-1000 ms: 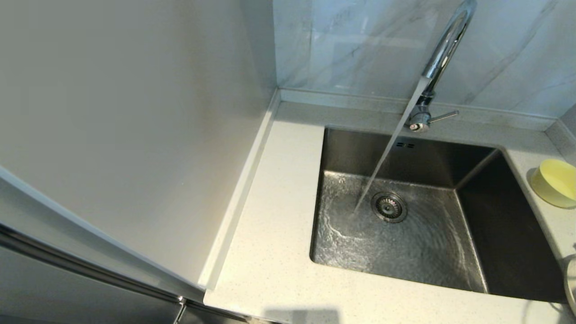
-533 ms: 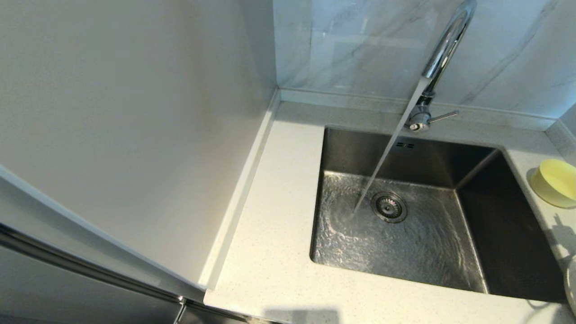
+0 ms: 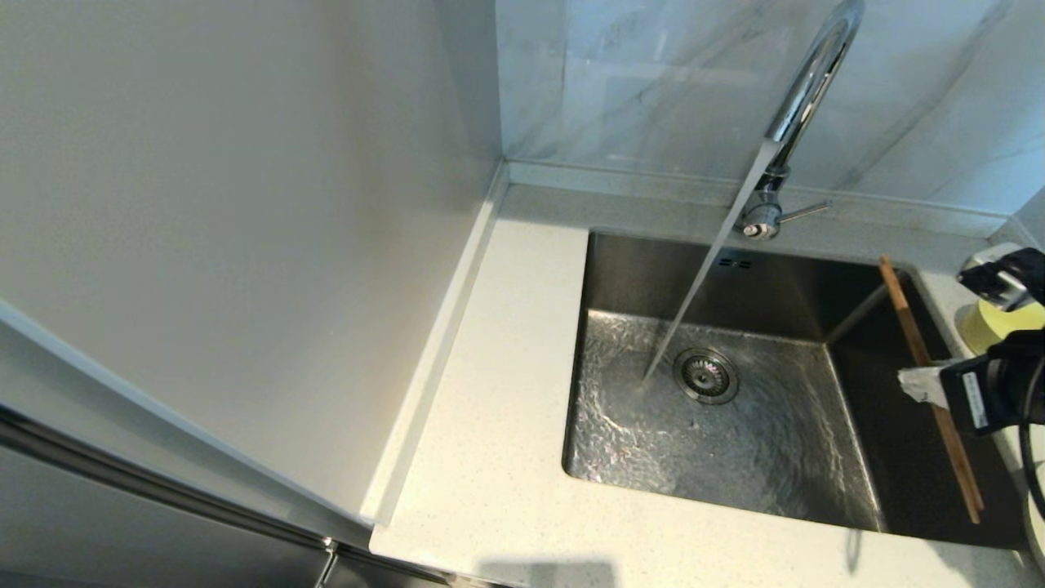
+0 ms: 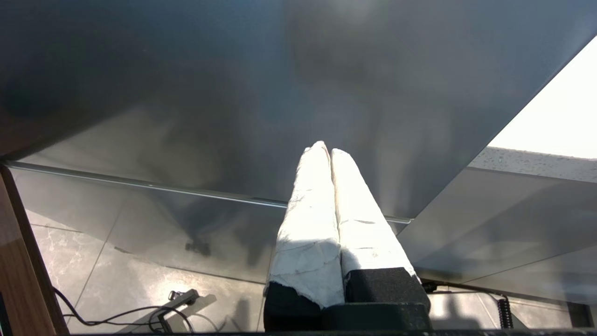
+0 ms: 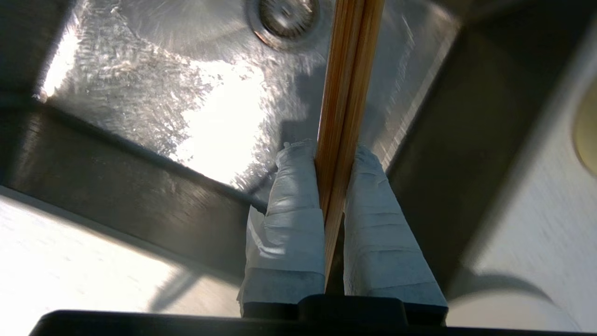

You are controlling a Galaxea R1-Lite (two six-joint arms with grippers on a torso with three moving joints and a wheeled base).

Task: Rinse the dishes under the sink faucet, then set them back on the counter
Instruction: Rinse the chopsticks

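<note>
1. While water runs from the faucet [image 3: 804, 98] into the steel sink [image 3: 620, 269], the right tool [image 3: 921, 384] sits at the sink's right edge, clenched on the chopsticks [image 3: 927, 376].
2. In the right wrist view the chopsticks [image 5: 345, 93] lie pressed together between the two taped fingers [image 5: 291, 214], and the right tool [image 5: 333, 154] hangs above the wet basin floor.
3. In the head view the chopsticks slant along the sink's right side, far end near the back right corner, near end toward the front rim; they are above the basin, not in the water stream.
4. The stream lands just left of the drain [image 3: 706, 376], well apart from the chopsticks.
5. The yellow bowl [image 3: 992, 322] rests on the table [image 3: 506, 408] right of the sink, partly hidden behind the right arm.
6. A pale curved edge at the frame's lower right may be the plate; too little shows to tell.
7. The left tool [image 4: 330, 151] is parked off to the side, fingers pressed together and gripping nothing, facing a dark cabinet panel [image 4: 186, 93].
</note>
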